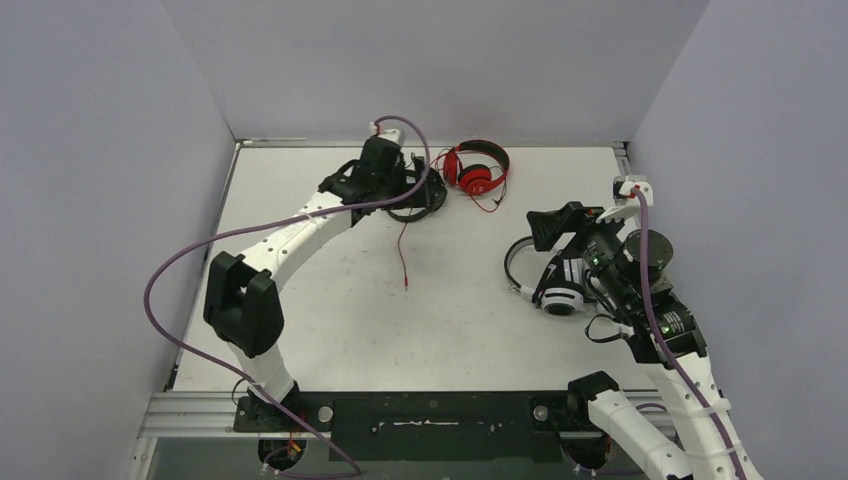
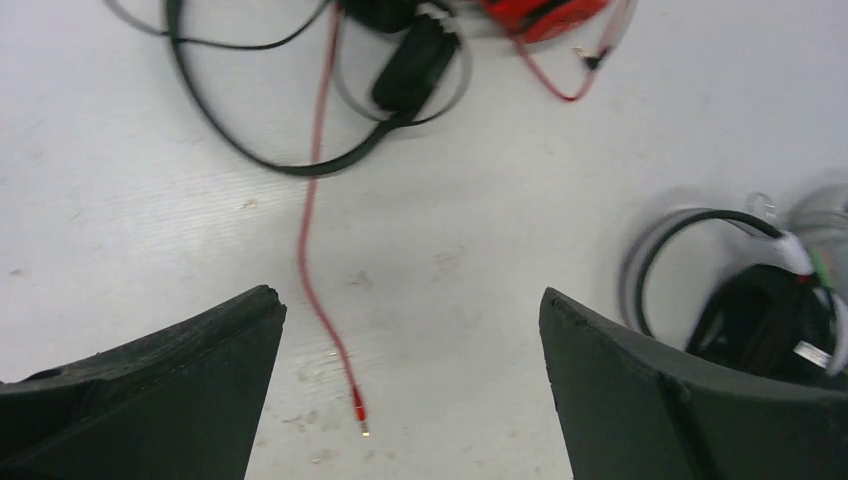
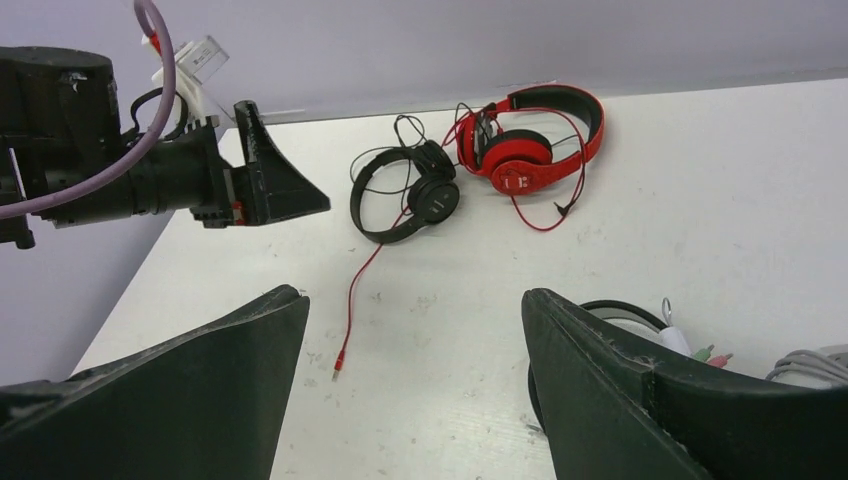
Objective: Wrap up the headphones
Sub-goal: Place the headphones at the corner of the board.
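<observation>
The matte white table [image 1: 330, 320], lightly scuffed and stained, is enclosed by plain pale walls [image 1: 100, 150]. The left gripper [image 2: 408, 300] is held above the far part of the table, its blunt black jaws spread wide and holding nothing. The right gripper [image 3: 412, 300] likewise stands wide apart and empty.

At the far edge the red headphones [image 1: 478, 180] lie flat, with glossy red cups and a band lined in black. Just beside them on the left are the black headphones [image 3: 437, 198], with a thin hoop band and round cups. In the top view they are partly hidden under the left gripper.

A thin red cable [image 2: 301, 240] runs from these two sets toward the near side and ends in a small metal-tipped plug [image 2: 358, 405] — which set it belongs to cannot be told.

The white-and-black headphones [image 1: 560, 298] lie at the right, largely covered by the right arm. A grey cable [image 3: 815, 365] is cut off at the frame edge.
</observation>
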Robot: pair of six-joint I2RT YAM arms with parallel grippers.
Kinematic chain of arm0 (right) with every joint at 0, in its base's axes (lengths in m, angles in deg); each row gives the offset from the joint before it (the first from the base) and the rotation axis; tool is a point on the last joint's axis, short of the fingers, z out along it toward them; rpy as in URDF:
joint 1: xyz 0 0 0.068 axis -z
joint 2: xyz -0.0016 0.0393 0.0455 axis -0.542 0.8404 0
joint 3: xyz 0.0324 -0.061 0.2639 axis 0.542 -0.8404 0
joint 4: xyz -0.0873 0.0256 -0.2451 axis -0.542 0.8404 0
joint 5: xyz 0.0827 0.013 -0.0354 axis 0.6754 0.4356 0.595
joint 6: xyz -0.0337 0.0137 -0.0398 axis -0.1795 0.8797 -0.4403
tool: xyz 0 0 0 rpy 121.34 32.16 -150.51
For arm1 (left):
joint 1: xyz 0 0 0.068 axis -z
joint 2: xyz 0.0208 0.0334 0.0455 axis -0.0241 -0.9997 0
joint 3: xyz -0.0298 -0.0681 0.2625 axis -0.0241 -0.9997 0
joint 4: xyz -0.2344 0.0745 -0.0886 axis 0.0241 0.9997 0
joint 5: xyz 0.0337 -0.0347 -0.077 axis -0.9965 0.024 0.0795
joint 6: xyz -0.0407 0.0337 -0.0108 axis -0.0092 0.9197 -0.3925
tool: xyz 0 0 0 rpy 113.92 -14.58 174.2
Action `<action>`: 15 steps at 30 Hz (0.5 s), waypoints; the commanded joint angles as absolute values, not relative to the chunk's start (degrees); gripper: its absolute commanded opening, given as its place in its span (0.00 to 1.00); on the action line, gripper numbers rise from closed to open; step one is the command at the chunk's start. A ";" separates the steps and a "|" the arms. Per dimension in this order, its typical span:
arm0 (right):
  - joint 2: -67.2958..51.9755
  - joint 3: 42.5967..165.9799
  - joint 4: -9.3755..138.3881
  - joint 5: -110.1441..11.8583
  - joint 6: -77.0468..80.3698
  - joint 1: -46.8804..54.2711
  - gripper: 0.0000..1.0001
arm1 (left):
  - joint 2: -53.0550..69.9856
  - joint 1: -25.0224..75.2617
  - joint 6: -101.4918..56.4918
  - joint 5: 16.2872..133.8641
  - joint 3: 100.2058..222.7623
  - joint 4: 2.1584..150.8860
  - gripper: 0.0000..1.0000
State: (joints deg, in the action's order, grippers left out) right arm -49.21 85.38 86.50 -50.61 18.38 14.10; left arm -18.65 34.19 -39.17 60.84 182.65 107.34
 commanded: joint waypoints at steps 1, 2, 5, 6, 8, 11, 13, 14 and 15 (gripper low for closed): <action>-49.10 84.21 83.36 -51.01 20.00 14.45 0.80 | -15.63 28.11 -40.37 62.91 174.83 102.44 0.97; -49.18 84.02 83.27 -50.99 20.14 14.45 0.80 | -16.45 27.00 -40.63 62.23 175.24 103.30 0.97; -49.22 83.19 82.72 -50.84 20.33 14.45 0.80 | -18.96 24.77 -40.87 58.25 176.92 105.60 0.93; -49.14 83.07 82.62 -50.67 20.33 14.45 0.80 | -19.83 24.25 -41.18 57.00 177.32 105.76 0.89; -48.61 83.26 82.44 -50.34 20.05 14.45 0.80 | -21.63 23.37 -42.21 55.17 178.31 106.08 0.83; -48.15 83.62 82.63 -50.27 19.41 14.45 0.80 | -24.53 22.19 -43.22 53.70 180.50 106.19 0.78; -48.22 83.58 82.83 -50.52 19.05 14.45 0.80 | -26.39 21.60 -44.17 52.41 182.11 106.32 0.75; -48.32 83.54 82.93 -50.62 18.88 14.50 0.80 | -27.45 21.30 -44.49 51.98 182.96 106.44 0.72; -48.46 83.36 82.90 -50.71 18.78 14.46 0.80 | -28.55 20.97 -44.85 51.50 183.95 106.55 0.71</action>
State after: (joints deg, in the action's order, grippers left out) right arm -48.29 83.18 85.54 -50.52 19.51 14.10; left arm -25.88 22.39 -42.54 55.13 178.44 107.27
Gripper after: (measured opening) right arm 0.801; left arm 0.734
